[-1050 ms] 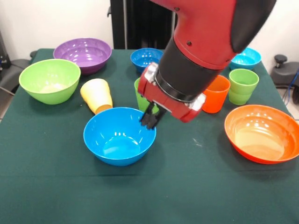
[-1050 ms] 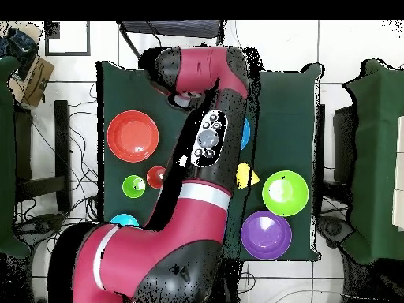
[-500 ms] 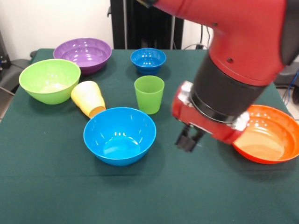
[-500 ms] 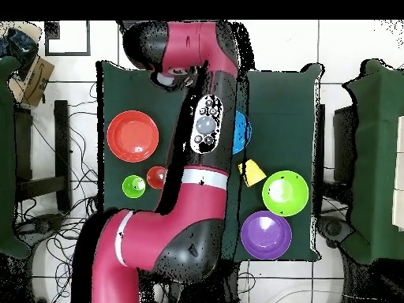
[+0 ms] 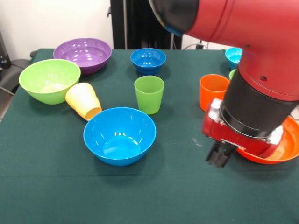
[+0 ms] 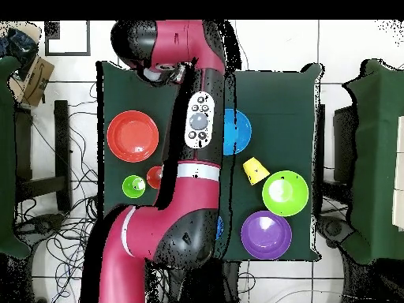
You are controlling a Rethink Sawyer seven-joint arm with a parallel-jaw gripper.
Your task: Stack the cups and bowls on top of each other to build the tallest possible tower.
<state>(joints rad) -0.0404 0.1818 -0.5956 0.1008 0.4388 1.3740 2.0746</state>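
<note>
A: Bowls? B: Blue bowl (image 5: 119, 135) upright near the tipped yellow cup (image 5: 84, 101); lime bowl (image 5: 49, 80) beside purple bowl (image 5: 82, 54). A: Stacked? B: 0 stacked; green cup (image 5: 149, 94) upright.

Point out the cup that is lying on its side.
The yellow cup, tipped over between the lime green bowl and the blue bowl. The green cup and orange cup stand upright.

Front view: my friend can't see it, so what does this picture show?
A red robot arm's pincer hangs low beside an orange bowl. On the green table sit a blue bowl, a green cup, a tipped yellow cup, and more bowls behind.
</note>
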